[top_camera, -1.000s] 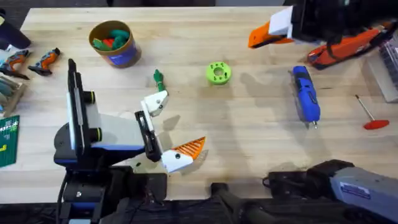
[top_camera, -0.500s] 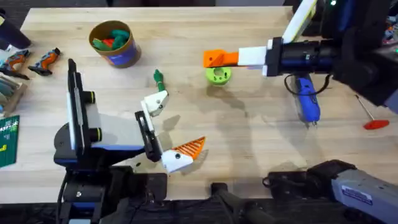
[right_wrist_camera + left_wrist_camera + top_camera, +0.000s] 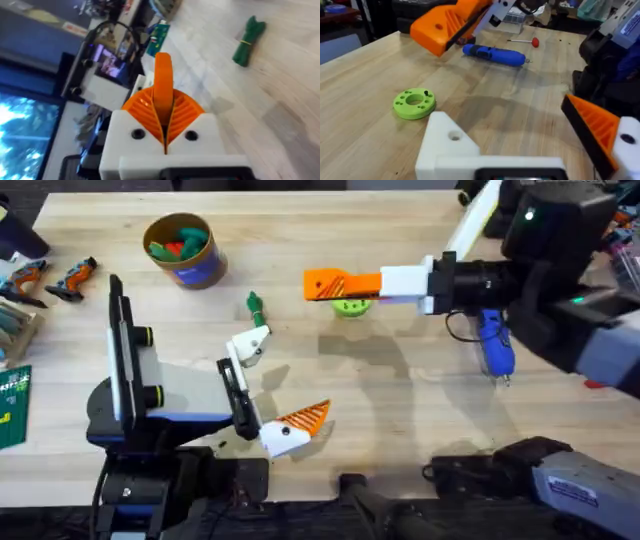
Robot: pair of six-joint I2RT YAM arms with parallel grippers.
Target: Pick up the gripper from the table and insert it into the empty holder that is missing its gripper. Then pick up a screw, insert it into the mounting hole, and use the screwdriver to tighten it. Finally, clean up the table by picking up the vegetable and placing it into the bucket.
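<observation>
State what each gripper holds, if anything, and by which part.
The right gripper pinches the gripper, an orange wedge, by one end between its pads. The left gripper holds nothing.

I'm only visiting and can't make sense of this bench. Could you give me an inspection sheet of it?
Surface: wooden table, bare in the middle.
Job's things: bucket holding toys; vegetable lying on the table; screwdriver lying flat; orange wedge held in the air; holder without a wedge; lime-green disc with a screw in it.
Clutter: red-handled tool; orange-and-black tools at the left edge.
Grippers: right gripper shut on the wedge, above the disc; left gripper open, holding nothing.
Cables: black cable at the right arm's wrist.
Surroundings: lit screen beyond the table.
</observation>
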